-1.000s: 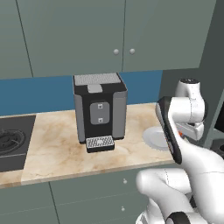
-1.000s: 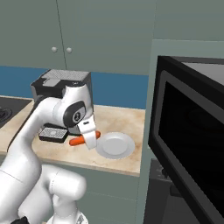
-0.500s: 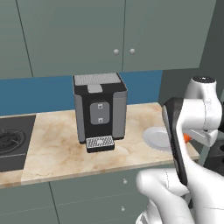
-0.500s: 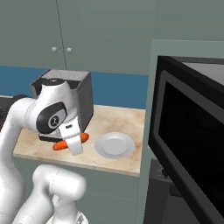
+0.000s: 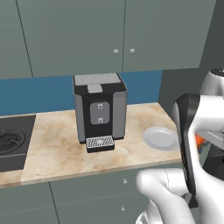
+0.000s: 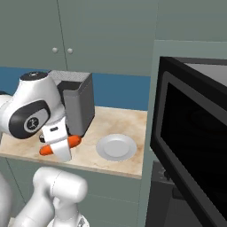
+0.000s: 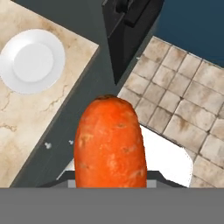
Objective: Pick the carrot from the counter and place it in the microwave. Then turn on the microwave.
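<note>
My gripper (image 6: 60,150) is shut on the carrot (image 6: 60,145), a short orange stick held level in front of the counter's (image 6: 119,122) front edge. In the hand view the carrot (image 7: 109,144) looms large, with drawer fronts and tiled floor beneath it. A sliver of orange carrot (image 5: 199,140) peeks from behind the arm in the left base view. The microwave (image 6: 195,146) is the wide black box at the right, its dark window door swung open toward me.
A round grey plate (image 6: 116,147) (image 5: 161,138) (image 7: 33,59) lies at the counter's right end. A black and grey coffee machine (image 5: 99,111) (image 6: 77,104) stands mid-counter (image 5: 57,144). The black stovetop (image 5: 13,142) sits at the far left. Grey-green cupboards hang above.
The arm has drawn back from the plate with the carrot in its grip, leftward in the right base view and rightward in the left base view. The plate has stayed put.
</note>
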{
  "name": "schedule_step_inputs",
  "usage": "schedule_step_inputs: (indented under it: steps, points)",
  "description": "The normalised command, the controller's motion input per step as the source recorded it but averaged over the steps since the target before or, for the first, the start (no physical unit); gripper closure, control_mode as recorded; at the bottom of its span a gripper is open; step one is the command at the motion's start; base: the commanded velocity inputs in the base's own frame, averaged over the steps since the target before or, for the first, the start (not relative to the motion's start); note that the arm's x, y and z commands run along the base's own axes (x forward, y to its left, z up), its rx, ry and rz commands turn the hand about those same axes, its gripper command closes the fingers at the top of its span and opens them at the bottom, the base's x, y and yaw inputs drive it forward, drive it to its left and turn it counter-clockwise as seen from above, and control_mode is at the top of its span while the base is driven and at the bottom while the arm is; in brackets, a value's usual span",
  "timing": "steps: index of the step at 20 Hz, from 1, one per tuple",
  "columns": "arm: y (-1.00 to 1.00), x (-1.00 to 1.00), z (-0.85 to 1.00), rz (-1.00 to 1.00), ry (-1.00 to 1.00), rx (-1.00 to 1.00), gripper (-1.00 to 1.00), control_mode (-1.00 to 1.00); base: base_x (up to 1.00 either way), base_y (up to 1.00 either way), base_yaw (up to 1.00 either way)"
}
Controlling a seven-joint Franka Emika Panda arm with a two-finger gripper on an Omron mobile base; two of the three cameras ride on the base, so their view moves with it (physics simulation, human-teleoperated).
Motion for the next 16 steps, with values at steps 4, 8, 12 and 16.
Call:
schedule_step_inputs:
  steps: [4, 8, 12, 16]
  points:
    - [0.0, -0.48, 0.43, -0.14, 0.0, 0.02, 1.0, -1.0, 0.0, 0.0, 0.0]
    - [0.0, -0.47, 0.36, -0.16, 0.0, 0.02, 1.0, -1.0, 0.0, 0.0, 0.0]
    - [0.01, -0.45, 0.3, -0.12, 0.0, 0.0, 1.0, -1.0, 0.0, 0.0, 0.0]
    - [0.0, -0.44, 0.07, -0.03, 0.0, 0.0, 1.0, -1.0, 0.0, 0.0, 0.0]
